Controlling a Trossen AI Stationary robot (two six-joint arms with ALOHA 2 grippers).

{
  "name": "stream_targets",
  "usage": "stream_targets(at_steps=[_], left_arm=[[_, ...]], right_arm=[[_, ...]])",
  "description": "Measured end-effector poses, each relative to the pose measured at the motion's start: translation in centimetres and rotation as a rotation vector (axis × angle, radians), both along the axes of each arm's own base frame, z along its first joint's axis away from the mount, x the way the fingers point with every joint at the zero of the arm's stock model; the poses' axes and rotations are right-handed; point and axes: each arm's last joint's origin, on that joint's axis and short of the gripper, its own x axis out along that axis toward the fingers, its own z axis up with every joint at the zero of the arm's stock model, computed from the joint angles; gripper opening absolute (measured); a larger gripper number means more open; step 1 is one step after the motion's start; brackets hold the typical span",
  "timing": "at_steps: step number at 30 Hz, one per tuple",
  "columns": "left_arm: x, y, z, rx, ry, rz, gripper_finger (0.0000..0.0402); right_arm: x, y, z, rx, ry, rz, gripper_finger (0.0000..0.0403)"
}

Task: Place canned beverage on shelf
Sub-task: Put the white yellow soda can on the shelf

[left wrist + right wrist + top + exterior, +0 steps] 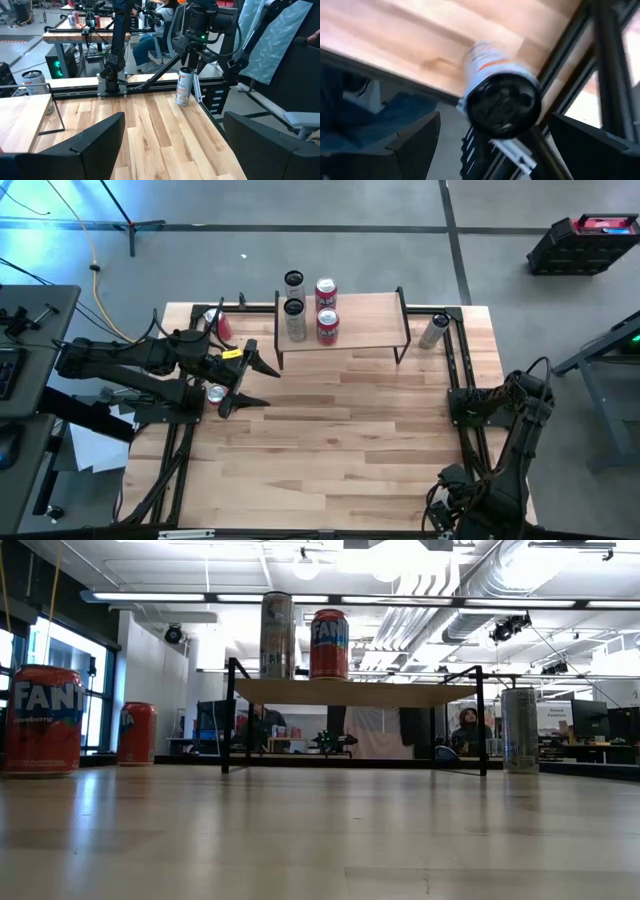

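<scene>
Table (330, 440): light wooden planks with a black frame along its left and right edges.
Left arm (130, 360): stretched low across the table's left side, pointing toward the right.
Right arm (500, 430): folded at the table's right near corner, waiting.
Shelf (360, 325): at the far middle of the table, plank top on thin black legs; four cans stand in two pairs at its left end.
Cans on the shelf: two silver-grey ones (294, 320) on the left, two red ones (327, 325) just beside them on the right.
Left gripper (256, 383): fingers spread wide with nothing between them, tips just left of and nearer than the shelf's left legs.
Right gripper (490, 145): jaws stand wide in its wrist view, nothing clamped; in the high view it is lost among the folded arm.
Silver can (434, 330): upright on the table just right of the shelf, well apart from both grippers; the left wrist view shows it at the far left, behind the shelf's end.
Red cans at left: one (222, 326) stands at the far left by the left arm; the low view shows two red cans (42, 720) there.
Can top (216, 392): a silver lid shows beside the left gripper, close to its near finger.
Low and left wrist views: people sit at desks in the room behind the shelf.
Right wrist view: a blurred can (492, 80) seen end-on beside the black table frame.
</scene>
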Motion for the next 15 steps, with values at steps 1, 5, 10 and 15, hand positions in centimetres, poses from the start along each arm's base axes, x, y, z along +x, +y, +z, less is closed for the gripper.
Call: stream_targets(at_steps=[1, 5, 10, 15], left_arm=[[0.00, 0.00, 0.00, 0.000, 0.000, 0.000, 0.0328], [0.00, 0.00, 0.00, 0.000, 0.000, 0.000, 0.0328], [0.01, 0.00, -0.01, 0.000, 0.001, 0.000, 0.0328], [0.01, 0.00, -0.01, 0.000, 0.001, 0.000, 0.0328]], right_arm=[[-0.04, -0.08, -0.01, -0.009, 0.005, -0.006, 0.0356], [0.12, -0.14, -0.09, -0.015, 0.002, -0.028, 0.0356], [0.43, -0.30, -0.10, -0.016, -0.002, -0.039, 0.0356], [0.56, -0.05, -0.74, -0.048, 0.013, -0.038, 0.0355]])
